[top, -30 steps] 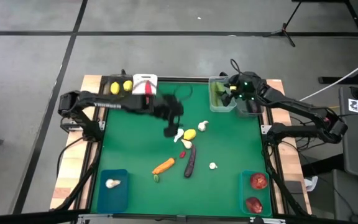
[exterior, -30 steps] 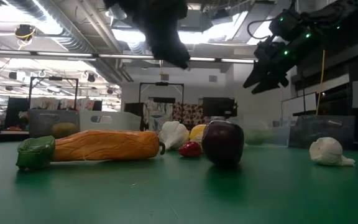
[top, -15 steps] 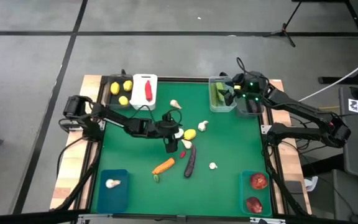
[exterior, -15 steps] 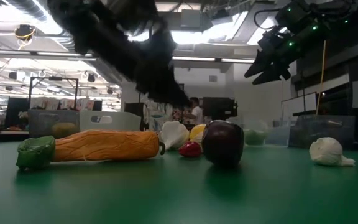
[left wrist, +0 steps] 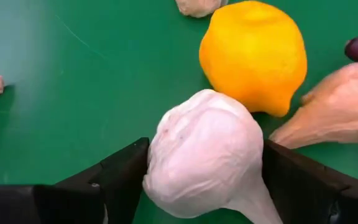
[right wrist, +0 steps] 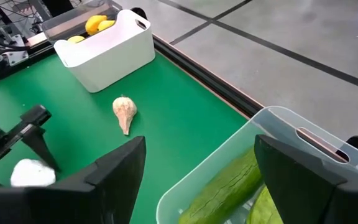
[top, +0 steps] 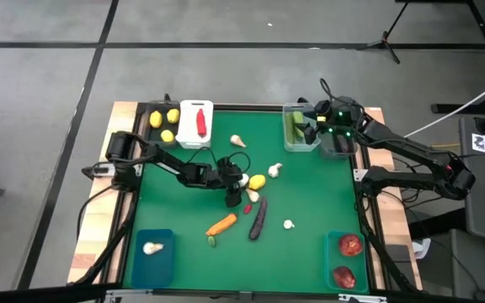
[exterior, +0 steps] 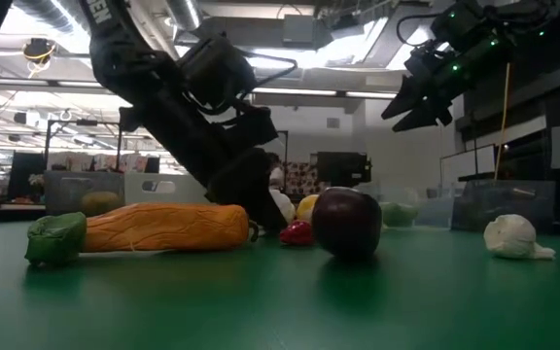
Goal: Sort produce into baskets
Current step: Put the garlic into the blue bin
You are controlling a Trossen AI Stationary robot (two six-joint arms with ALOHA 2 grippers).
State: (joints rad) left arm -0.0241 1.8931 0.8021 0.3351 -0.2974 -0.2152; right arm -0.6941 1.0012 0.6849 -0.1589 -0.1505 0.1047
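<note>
The left gripper (top: 233,195) is low over the middle of the green worktop (top: 310,194). In the left wrist view its fingers (left wrist: 120,171) stand on both sides of a white garlic bulb (left wrist: 205,155), touching it or nearly so, while the bulb lies on the worktop. Just beside the bulb is a yellow lemon (left wrist: 253,56). In the high view the arm hides most of this bulb.

The right gripper (top: 310,126) hangs above the clear bin (top: 300,147), and its fingers (right wrist: 114,171) are spread apart with nothing between them. A green cucumber (right wrist: 219,190) lies in this bin, partly cut off by the picture edge.

In the low view the carrot (exterior: 163,227) and a dark eggplant (exterior: 347,222) stand in front, and a red chili (exterior: 297,233) is half hidden between them.
</note>
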